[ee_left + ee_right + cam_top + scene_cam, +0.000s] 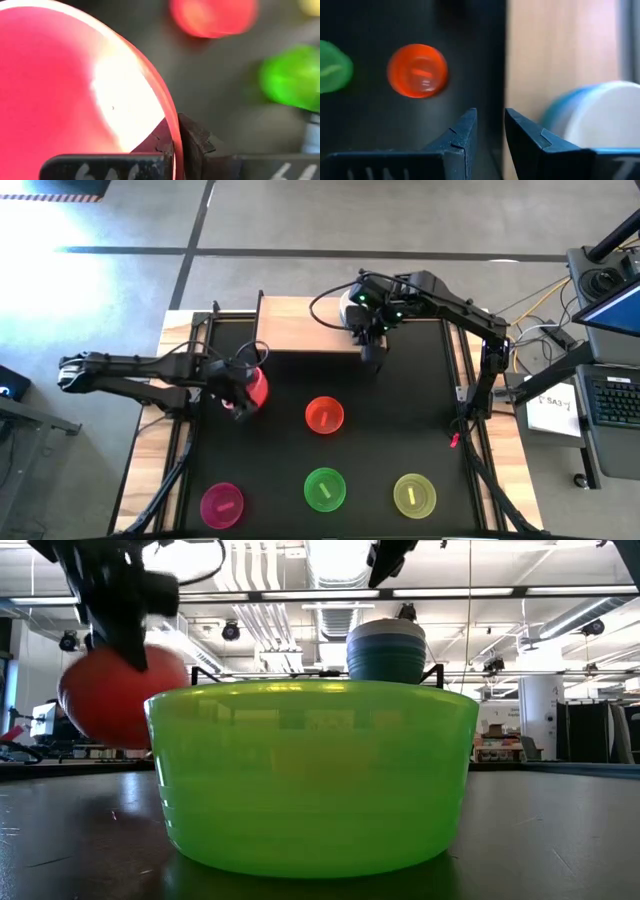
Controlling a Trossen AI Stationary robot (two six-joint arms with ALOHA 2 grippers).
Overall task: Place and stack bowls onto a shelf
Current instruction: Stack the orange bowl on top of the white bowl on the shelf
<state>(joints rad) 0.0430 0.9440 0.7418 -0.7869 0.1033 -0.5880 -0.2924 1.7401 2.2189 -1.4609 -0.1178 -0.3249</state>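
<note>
My left gripper (238,398) is shut on the large red bowl (256,387) over the left part of the black mat; the bowl also shows in the low view (112,695). My right gripper (372,358) hangs over the shelf's near edge, its fingers (465,125) a narrow gap apart and empty. The light-wood shelf (300,325) carries a stack of large bowls (350,305), white on top (605,115) and blue and teal below (386,648). The small orange-red (324,415), green (324,488), yellow-green (414,494) and magenta (222,504) bowls rest on the mat. My left gripper holds the red bowl by its rim (172,127), with one finger inside the bowl and one outside. The fingers come from above, pointing down. The bowl hangs tilted below them (112,695), lifted clear of the mat.
The shelf's left half (285,320) is bare wood. The green bowl stands close before the low camera (310,775) and hides much of the mat behind it. Cables, a laptop and papers lie off the table's right side (570,400).
</note>
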